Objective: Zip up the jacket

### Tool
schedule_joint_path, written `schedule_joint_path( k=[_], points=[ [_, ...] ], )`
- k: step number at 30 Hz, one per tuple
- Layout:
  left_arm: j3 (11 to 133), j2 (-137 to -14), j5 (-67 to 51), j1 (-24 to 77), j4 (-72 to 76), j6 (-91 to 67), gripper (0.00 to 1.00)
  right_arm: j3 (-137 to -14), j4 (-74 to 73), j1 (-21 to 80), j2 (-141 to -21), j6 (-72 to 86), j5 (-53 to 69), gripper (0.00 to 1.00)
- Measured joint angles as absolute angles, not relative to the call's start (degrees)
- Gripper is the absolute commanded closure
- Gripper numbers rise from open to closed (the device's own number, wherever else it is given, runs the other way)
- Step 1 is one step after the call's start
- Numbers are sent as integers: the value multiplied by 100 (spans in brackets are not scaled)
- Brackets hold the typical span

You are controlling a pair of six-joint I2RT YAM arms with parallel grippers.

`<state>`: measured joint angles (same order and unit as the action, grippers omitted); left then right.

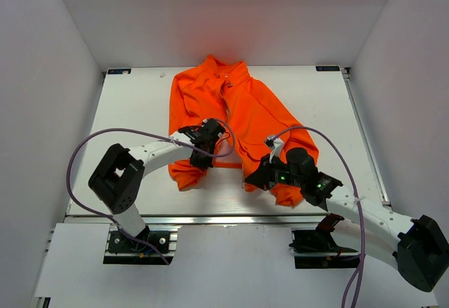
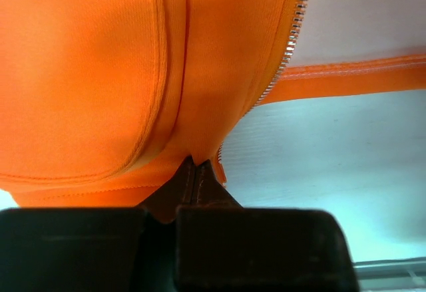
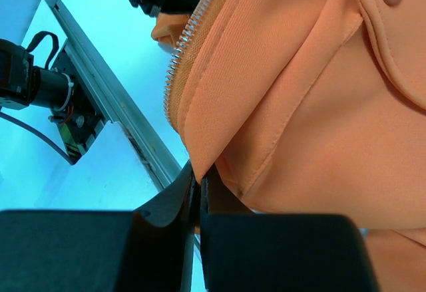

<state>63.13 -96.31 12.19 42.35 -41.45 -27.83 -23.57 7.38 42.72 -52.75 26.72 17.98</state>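
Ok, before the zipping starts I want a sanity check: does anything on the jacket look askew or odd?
The jacket lies rumpled and slanted, its front gaping at the hem with the zipper teeth apart. The left gripper and right gripper each pinch a hem corner. No damage shows.

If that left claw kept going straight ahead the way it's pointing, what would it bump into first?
The jacket: the left gripper is shut on its bottom hem, right beside the zipper teeth. Going straight on, it would probably just push deeper into that orange front panel and bunch the fabric.
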Motion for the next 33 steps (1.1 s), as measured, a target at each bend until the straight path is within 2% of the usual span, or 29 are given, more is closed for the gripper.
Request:
schedule_joint_path(
  k=[10,14,19,22,23,25,26,27,30,33],
  points=[
    [7223,-9251,1052,4235,-4379,-2722,100,-2357,642,4230,-5162,2676,1767,100],
    [7054,-8882,663,4235,-4139,-2790,100,-2357,596,4189,-5054,2711,1702,100],
    [6230,-8624,99,4300,-3656,-3124,98,-2355,591,4134,-5019,2814,1656,100],
    [5769,-8698,-95,4499,-3420,-3367,90,-2346,591,4110,-5026,2862,1640,100],
    [5653,-8737,-156,4574,-3369,-3439,80,-2338,593,4108,-5028,2893,1643,100],
    [5524,-8849,-311,4700,-3227,-3568,69,-2311,607,4099,-5037,2947,1643,100],
    [5509,-8908,-379,4737,-3164,-3601,52,-2292,607,4095,-5037,2965,1643,100],
    [5509,-8971,-429,4762,-3105,-3636,46,-2265,607,4091,-5037,2976,1643,100],
    [5509,-9115,-519,4818,-2991,-3726,36,-2237,596,4088,-5041,3002,1640,100],
    [5509,-9174,-510,4821,-2980,-3802,36,-2204,602,4086,-5037,3028,1634,100]
  ],
)
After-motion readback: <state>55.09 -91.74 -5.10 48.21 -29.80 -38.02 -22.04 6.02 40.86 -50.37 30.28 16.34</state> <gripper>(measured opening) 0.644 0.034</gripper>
